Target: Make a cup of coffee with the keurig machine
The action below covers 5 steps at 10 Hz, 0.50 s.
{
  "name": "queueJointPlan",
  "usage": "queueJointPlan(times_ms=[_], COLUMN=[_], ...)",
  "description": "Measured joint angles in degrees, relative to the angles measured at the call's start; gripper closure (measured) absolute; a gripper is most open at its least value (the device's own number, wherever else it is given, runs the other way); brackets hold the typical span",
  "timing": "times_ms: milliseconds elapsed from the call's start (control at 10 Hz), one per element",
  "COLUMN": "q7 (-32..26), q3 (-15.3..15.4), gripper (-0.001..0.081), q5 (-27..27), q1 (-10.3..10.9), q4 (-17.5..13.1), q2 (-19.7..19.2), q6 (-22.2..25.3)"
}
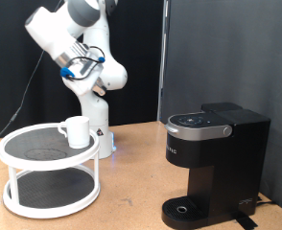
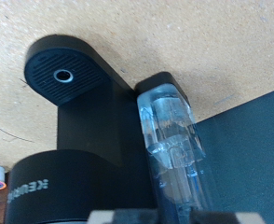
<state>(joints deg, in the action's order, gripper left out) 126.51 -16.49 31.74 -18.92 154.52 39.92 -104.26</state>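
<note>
Pincer [image 1: 99, 87] high above counter [image 1: 131, 196] back-left, on folded arm, touching nothing, nothing seen between fingers; apart or together, cannot tell. Wrist view looks down on machine [image 2: 90, 177]. Step, by my reckoning: opening approach, nothing brewed. Cup [image 1: 76, 131] on tray table [image 1: 45, 196], counter's left edge. Machine [image 1: 213, 163] at right front corner, lid down, drip tray [image 1: 184, 209] bare.

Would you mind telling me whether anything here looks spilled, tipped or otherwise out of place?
Nothing stands out. The cup sits upright on the white tray table, the keurig machine stands square with its lid closed, and no spill shows on the wooden surface.
</note>
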Motion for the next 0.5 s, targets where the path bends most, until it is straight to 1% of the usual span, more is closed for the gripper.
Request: queueJointPlan(times_ms=[200,300,400,500], q7=[-2.2,-2.6,-2.8,-2.8], q3=[-2.8,-3.5,-3.6,-3.6], gripper=[0.0806,0.0806,0.0806,0.0806], q5=[-1.6,-1.6,-1.6,-1.6], q1=[-0.1,-0.1,-0.1,-0.1], q4=[-2.8,-4.0,-5.1,-5.0], q2=[-3.2,-5.0,-7.1,-7.0], q6=[0.3,-0.5,-0.7,-0.7])
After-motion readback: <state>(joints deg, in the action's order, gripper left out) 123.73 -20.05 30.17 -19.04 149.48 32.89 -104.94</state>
